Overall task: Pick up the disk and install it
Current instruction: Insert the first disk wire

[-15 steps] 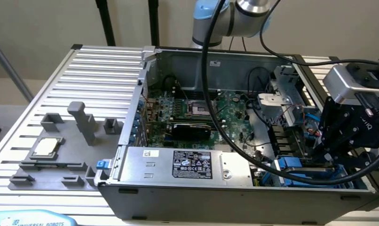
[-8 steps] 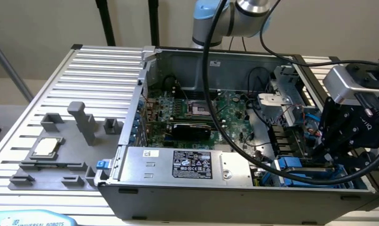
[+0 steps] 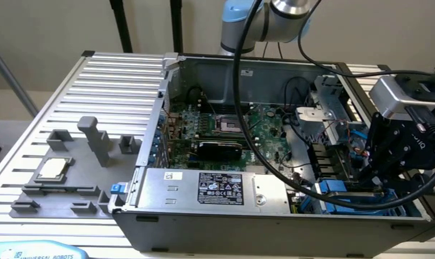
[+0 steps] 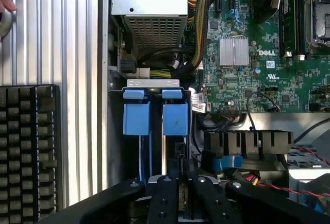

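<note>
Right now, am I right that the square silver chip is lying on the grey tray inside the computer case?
Not quite. The square silver chip is lying on the grey tray, but that tray sits on the slatted table outside the computer case, to the exterior view's left of it. The exterior view shows this.

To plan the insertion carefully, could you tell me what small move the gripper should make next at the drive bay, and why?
Probably ease it a little way into the bay. The black gripper is shut on a thin plate seen edge-on, apparently the disk, poised at the dark slot beside two bright blue plastic carriers already seated; it looks aligned, not yet home.
</note>
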Available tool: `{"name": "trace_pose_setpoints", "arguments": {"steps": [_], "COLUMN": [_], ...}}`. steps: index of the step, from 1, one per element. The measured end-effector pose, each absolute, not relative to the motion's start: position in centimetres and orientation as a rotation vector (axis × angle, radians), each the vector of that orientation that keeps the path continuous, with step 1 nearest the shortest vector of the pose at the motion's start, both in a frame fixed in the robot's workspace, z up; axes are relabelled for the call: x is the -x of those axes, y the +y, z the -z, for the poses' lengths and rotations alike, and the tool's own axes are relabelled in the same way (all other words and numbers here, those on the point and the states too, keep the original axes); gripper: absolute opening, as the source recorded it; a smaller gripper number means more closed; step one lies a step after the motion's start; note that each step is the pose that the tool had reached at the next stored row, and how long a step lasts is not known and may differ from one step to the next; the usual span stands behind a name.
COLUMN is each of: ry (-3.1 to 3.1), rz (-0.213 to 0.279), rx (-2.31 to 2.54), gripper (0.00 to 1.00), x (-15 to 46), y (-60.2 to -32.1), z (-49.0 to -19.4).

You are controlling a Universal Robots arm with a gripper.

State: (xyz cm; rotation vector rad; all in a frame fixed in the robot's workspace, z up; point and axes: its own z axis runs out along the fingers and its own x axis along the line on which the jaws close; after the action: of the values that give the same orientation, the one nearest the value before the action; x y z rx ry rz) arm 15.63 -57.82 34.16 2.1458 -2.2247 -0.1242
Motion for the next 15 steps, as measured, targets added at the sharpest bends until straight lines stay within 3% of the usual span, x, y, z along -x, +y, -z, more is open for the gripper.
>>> {"name": "trace_pose_setpoints", "arguments": {"steps": [15], "ry": [-2.231], "rz": [0.104], "rx": [-2.12], "gripper": [0.16], "x": [-15.84], "y": [-57.27], "z": [-33.87]}}
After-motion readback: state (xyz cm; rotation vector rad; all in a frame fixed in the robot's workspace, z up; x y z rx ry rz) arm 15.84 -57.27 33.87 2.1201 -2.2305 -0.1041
